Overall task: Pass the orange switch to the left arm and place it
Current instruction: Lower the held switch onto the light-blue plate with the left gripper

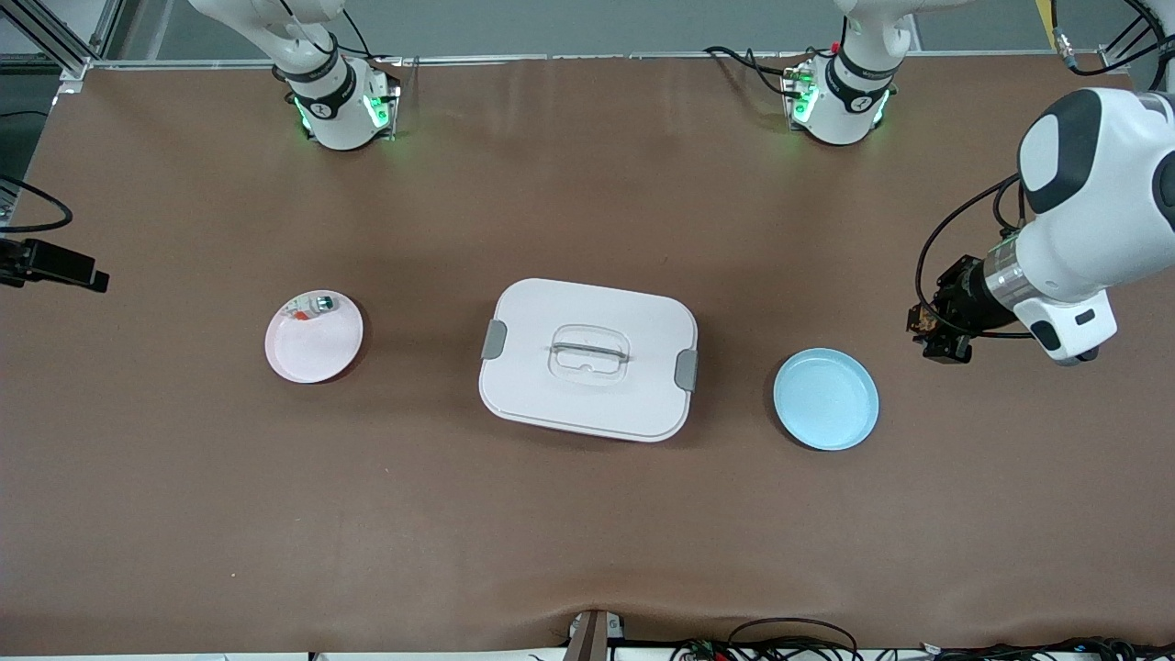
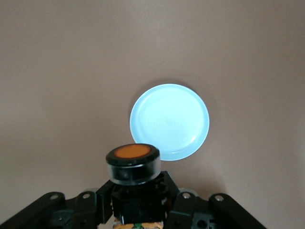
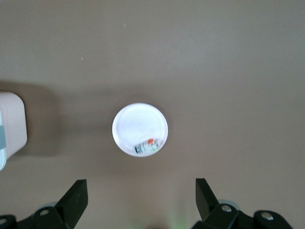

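The orange switch (image 2: pixel 133 162), black with an orange end, sits upright between the jaws of my left gripper (image 2: pixel 139 196), which is shut on it. In the front view that gripper (image 1: pixel 944 321) hangs over bare table at the left arm's end, beside the blue plate (image 1: pixel 825 398). The white box (image 1: pixel 588 358) with grey latches stands mid-table. My right gripper (image 3: pixel 141 195) is open and empty, high over the pink plate (image 3: pixel 133 125); it shows at the left edge of the front view.
The pink plate (image 1: pixel 314 349) holds a small white part (image 1: pixel 312 306) with a green-silver end. The blue plate (image 2: pixel 169 121) is bare. The black device (image 1: pixel 55 264) at the right arm's end is my right gripper, held high above the table. Cables run along the nearest edge.
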`<action>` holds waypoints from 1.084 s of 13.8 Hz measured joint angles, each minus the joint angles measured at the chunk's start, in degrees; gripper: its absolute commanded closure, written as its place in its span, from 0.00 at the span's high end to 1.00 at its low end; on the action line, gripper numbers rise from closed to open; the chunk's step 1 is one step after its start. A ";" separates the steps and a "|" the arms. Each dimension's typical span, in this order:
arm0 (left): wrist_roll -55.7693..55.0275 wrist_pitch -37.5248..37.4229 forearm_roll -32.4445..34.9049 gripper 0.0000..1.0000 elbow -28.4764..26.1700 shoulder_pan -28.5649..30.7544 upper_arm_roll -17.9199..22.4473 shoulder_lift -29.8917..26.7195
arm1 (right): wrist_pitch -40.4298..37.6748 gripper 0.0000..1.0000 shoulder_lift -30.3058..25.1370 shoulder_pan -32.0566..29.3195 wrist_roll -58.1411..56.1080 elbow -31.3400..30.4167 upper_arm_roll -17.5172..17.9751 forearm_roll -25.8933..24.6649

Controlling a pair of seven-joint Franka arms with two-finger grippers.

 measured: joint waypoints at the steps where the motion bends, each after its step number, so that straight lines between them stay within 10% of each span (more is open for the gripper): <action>1: -1.13 1.37 0.00 0.00 -0.52 -0.05 -0.04 0.01 | 3.08 1.00 -1.74 0.08 0.00 -2.94 0.10 -0.01; 15: -4.79 25.18 -2.55 0.00 -16.52 0.13 0.98 0.95 | 10.95 1.00 -10.49 0.29 0.00 -12.40 0.60 -0.08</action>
